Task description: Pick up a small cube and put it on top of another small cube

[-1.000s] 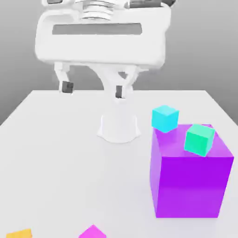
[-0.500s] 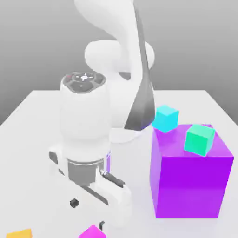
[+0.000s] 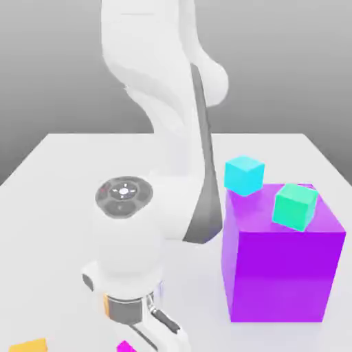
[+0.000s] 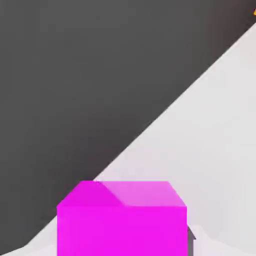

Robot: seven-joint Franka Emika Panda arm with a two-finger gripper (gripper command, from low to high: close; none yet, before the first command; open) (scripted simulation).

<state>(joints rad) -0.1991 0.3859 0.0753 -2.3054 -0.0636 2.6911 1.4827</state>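
Setting: a plain white surface against a grey backdrop.

Item, pink cube: lay at the near edge of the surface, close under the hand camera; in the exterior view a sliver of it showed at the bottom, just beside the arm's wrist.

Item, orange cube: near edge, to the exterior view's left of the pink one, apart from it.

Item, large purple block: on the exterior view's right, carrying a green cube on top; a cyan cube sat at its far corner.

Item, tool: lowered at the pink cube; whether released or clenched could not be told.

Handling note: the step in hand appeared to be the grasp. It would go best with the cube centred between the fingers, faces square, before closing.

Change: half a second earlier the wrist stood higher and the pink cube showed more fully; the arm had since descended over it.
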